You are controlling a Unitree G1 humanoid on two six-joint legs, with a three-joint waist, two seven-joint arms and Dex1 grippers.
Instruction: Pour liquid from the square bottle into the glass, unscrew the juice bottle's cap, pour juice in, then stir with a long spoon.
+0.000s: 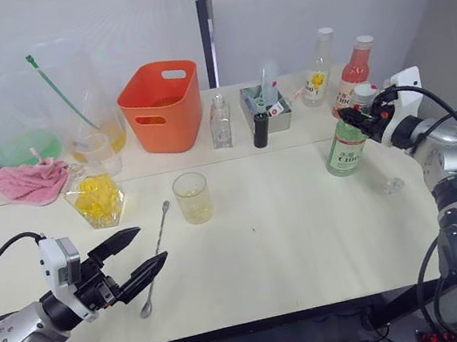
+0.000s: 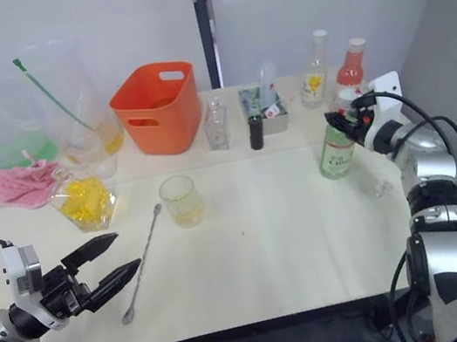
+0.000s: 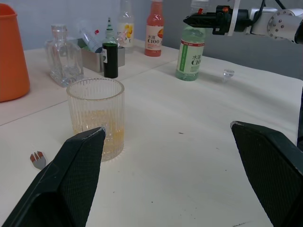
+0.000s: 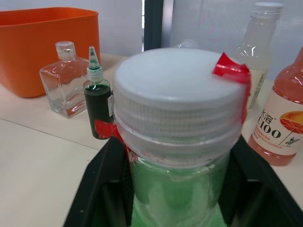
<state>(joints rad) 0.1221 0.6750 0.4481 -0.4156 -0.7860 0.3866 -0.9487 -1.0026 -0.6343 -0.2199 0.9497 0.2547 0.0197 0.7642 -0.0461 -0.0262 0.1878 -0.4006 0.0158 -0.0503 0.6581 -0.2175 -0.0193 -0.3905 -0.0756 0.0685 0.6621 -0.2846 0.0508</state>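
Right wrist view: right gripper [image 4: 175, 189] jaws straddle the juice bottle [image 1: 348, 143] neck below its cap [image 4: 182, 94]; left wrist view: left gripper [image 1: 141, 253] gapes empty.

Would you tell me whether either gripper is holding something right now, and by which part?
The right gripper grips the juice bottle at its neck, just under the cap. The left gripper is open and empty.

A pale table [image 1: 294, 239] carried the glass [image 1: 192, 197], the long spoon [image 1: 156, 256], the square bottle [image 1: 97, 199], the juice bottle [image 1: 348, 137], an orange bin [image 1: 162, 105], a pink cloth [image 1: 28, 181] and, near the right edge, what looked like a small clear stopper [image 1: 392, 185].
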